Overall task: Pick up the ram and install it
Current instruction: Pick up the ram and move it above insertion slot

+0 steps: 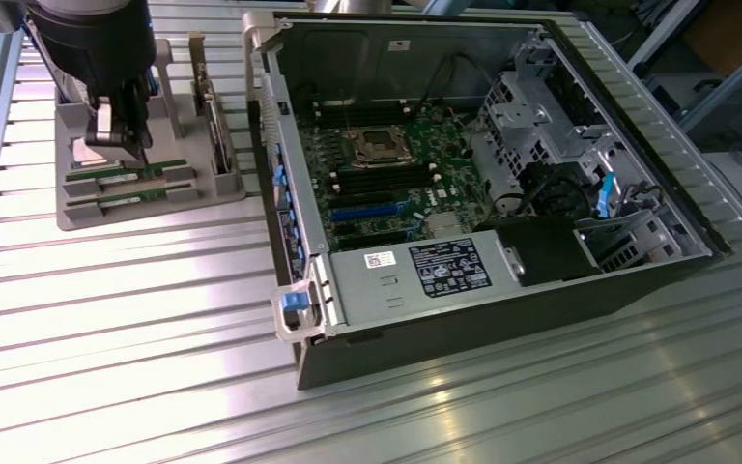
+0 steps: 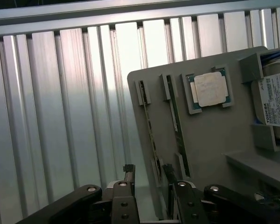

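Exterior view's left: gripper hangs over the grey tray, jaws partly open, nothing held. Beneath it sits the ram: a long, slim green stick with dark chips, standing on its long edge in a tray slot. A second stick, alike, is just beside it in the next slot.

Wrist view: the ram is seen edge-on and runs between the fingertips. Cannot tell whether they touch it.

Next rightward, the upright card stands on the same tray.

Exterior view's right: open computer case, motherboard exposed, well apart from the ram.
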Controlling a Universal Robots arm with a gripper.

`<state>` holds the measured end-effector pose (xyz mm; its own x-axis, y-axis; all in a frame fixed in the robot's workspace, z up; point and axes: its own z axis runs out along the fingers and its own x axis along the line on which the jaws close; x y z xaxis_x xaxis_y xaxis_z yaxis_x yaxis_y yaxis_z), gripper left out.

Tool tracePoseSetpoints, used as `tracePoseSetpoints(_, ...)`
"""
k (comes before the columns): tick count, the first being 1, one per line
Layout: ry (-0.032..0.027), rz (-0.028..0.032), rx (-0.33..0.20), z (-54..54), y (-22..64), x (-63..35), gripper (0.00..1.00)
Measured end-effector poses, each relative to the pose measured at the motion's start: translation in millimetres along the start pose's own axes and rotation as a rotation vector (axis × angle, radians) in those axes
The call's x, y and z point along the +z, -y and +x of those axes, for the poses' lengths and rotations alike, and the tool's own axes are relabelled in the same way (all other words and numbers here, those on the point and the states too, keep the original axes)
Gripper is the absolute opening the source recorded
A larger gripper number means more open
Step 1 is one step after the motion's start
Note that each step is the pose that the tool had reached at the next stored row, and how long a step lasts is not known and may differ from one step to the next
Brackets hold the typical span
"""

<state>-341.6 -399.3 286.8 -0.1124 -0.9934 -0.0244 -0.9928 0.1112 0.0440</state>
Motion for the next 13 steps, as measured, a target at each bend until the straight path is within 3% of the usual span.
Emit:
tracePoseSetpoints(5,-0.004,-0.0023,-0.086,0.2,-1.1,3.3,0.36)
tracePoseSetpoints(13,-0.0045,-0.0025,-0.1,1.1,-7.8,9.5,0.36)
